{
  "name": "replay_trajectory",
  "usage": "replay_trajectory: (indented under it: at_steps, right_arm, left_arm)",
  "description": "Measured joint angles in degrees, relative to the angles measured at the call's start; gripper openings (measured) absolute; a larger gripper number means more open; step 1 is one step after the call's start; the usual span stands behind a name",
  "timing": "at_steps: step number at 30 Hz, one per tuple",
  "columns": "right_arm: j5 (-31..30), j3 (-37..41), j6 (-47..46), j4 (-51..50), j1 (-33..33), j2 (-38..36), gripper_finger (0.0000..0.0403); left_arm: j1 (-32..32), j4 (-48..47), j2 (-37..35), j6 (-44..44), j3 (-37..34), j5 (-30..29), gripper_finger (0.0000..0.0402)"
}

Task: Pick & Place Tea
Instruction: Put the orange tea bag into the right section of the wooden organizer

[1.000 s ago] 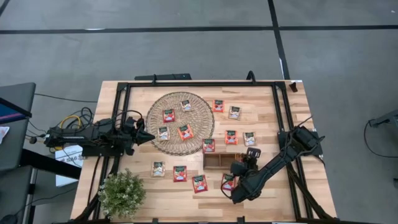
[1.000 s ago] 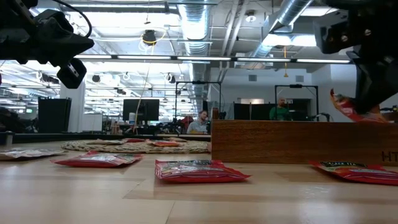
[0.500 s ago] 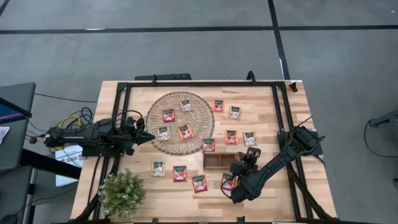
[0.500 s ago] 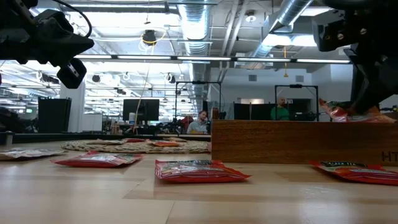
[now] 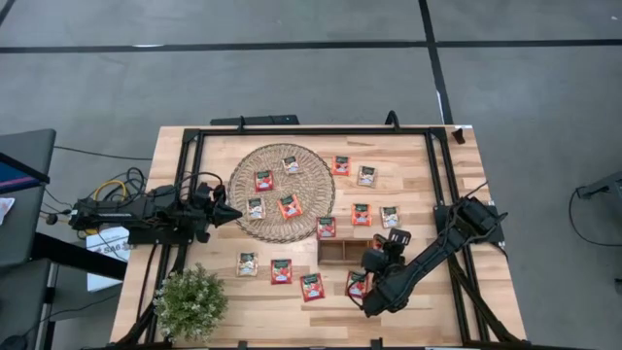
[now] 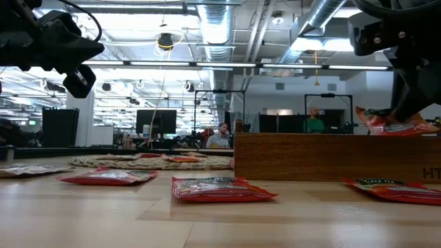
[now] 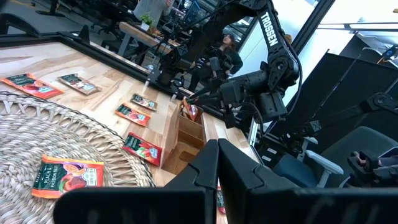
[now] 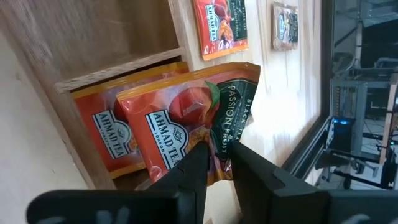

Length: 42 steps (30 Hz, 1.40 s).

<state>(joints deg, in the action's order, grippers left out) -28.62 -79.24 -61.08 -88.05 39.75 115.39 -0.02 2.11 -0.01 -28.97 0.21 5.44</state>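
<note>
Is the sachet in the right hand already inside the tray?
Partly: the sachet leans into the tray's end compartment, pinched by the right hand.

The red tea bag (image 8: 186, 130) held over the wooden tray (image 8: 93, 56) says "AHMAD TEA" and "LONDON" in a white frame. Its dark green corner says "PASSION" and "BLACK TEA". The orange tea bag (image 8: 109, 134) lying under it in the tray also says "AHMAD TEA". The black robot arm (image 7: 273, 46) has "TROSSEN" on it in white letters. The front of the wooden tray has the letters "HT" (image 6: 432, 173) at its edge. Words on most other tea bags are too small to read.
</note>
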Motion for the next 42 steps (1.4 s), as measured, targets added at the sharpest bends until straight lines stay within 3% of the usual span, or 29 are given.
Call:
replay_trajectory:
  at_steps: [11, 28, 42]
  right_arm:
    - [0.04, 0.0, 0.03, 0.52, 0.0, 0.0, 0.0073]
    - [0.17, -0.02, 0.1, -1.91, 0.0, -0.01, 0.0171]
    - [1.85, -5.62, 3.12, -1.95, 0.0, -4.05, 0.0151]
  left_arm:
    - [-0.01, 0.0, 0.0, 0.0, 0.0, 0.01, 0.0]
    - [0.01, -0.02, 0.0, 0.0, 0.0, -0.01, 0.0]
    - [0.01, 0.0, 0.0, -0.02, 0.0, 0.0, 0.0]
